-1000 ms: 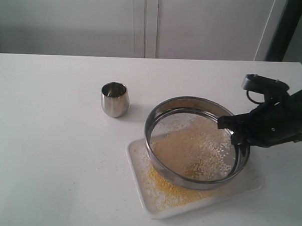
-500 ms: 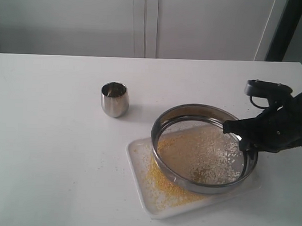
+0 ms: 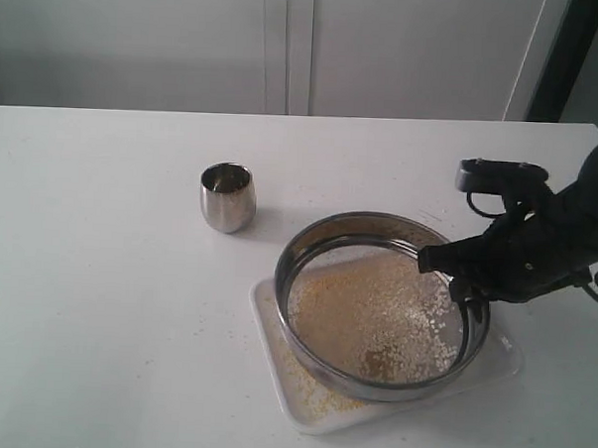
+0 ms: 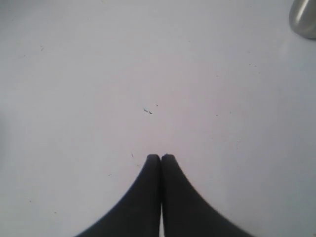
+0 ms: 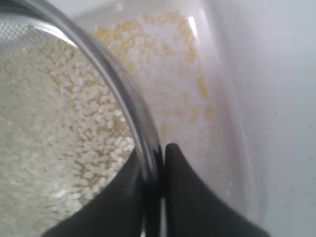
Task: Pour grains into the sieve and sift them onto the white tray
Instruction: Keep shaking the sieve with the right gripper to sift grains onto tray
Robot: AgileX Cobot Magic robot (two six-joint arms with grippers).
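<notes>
The round steel sieve (image 3: 308, 252) hangs just over the white tray (image 3: 273, 367), with my right gripper (image 3: 462, 287) shut on its right rim. Pale and yellow grains (image 3: 374, 322) cover its mesh. In the right wrist view the sieve rim (image 5: 121, 84) runs between the two black fingers of that gripper (image 5: 158, 150), whitish grains (image 5: 59, 133) lie on the mesh, and fine yellow grains (image 5: 173, 74) are scattered on the tray (image 5: 232, 123) below. My left gripper (image 4: 161, 157) is shut on nothing, over bare white table; it does not show in the exterior view.
A small rounded steel cup (image 3: 227, 196) stands upright on the white table (image 3: 98, 275), left of and behind the sieve; its edge (image 4: 303, 19) shows in a corner of the left wrist view. A grey wall (image 3: 287, 45) runs behind the table's far edge.
My right gripper has swung the sieve right and then back left over the tray. The grains have spread across the mesh, and the sieve now covers more of the yellow grains on the tray.
</notes>
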